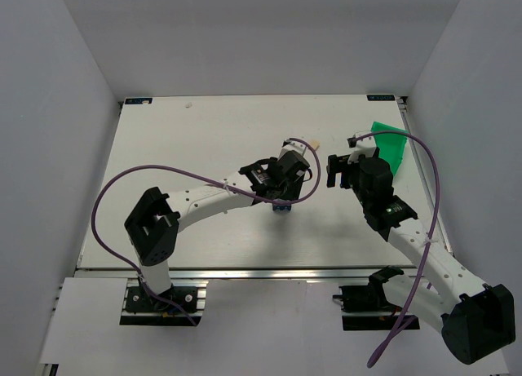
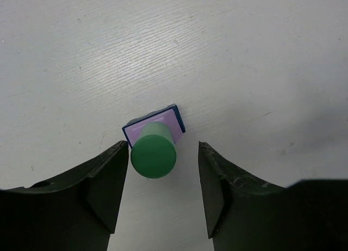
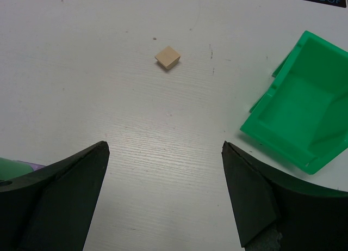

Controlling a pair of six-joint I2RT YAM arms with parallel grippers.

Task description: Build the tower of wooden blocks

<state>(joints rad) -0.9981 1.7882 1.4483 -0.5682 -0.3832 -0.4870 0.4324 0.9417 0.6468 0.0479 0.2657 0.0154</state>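
A small tower (image 2: 154, 139) stands on the white table: a dark blue block at the bottom, a lilac block on it, and a mint green cylinder (image 2: 154, 155) upright on top. My left gripper (image 2: 160, 155) is open, and the cylinder's top sits between the jaws, close to the left finger (image 2: 106, 180). In the top view the left gripper (image 1: 282, 195) hangs over the tower, of which only a blue edge (image 1: 282, 208) shows. A cream block (image 3: 167, 57) lies alone on the table ahead of my open, empty right gripper (image 3: 163, 153), which the top view shows (image 1: 335, 172) right of the tower.
A bright green plastic bin (image 3: 302, 112) stands upright at the table's right edge, also in the top view (image 1: 390, 143). The cream block in the top view (image 1: 315, 143) lies between the arms' wrists. White walls enclose the table.
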